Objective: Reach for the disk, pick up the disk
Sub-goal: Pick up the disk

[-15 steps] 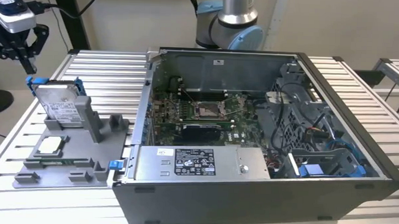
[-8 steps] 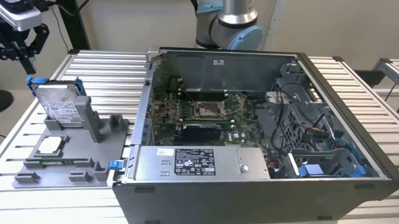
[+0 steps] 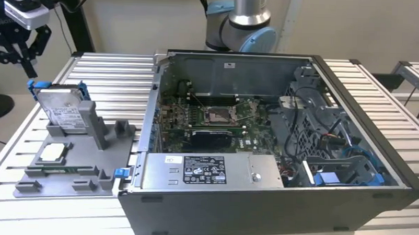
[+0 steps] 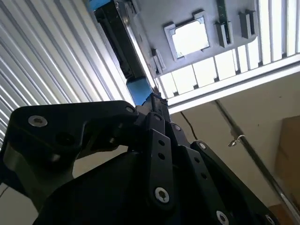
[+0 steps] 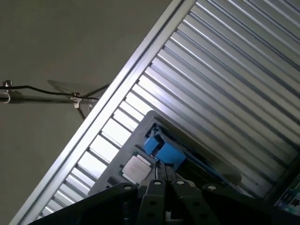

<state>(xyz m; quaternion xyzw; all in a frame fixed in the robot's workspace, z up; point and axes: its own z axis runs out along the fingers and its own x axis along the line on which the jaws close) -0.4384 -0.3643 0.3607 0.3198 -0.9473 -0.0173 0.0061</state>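
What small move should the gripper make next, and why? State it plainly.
Probably a short, slow descent. In the exterior view the gripper hangs just above the blue plastic bracket at the top corner of the flat silver metal disk, which stands upright in the grey plastic holder. Whether it touches the bracket cannot be told, so go gently.

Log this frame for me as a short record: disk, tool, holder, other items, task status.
disk: upright in the grey holder, blue bracket at its top edge
tool: just above the disk's bracketed top corner, at the exterior view's left; contact cannot be told
holder: on the slatted table, beside the open case
chip: flat in the holder's low front part
status: disk seated in the holder, not lifted
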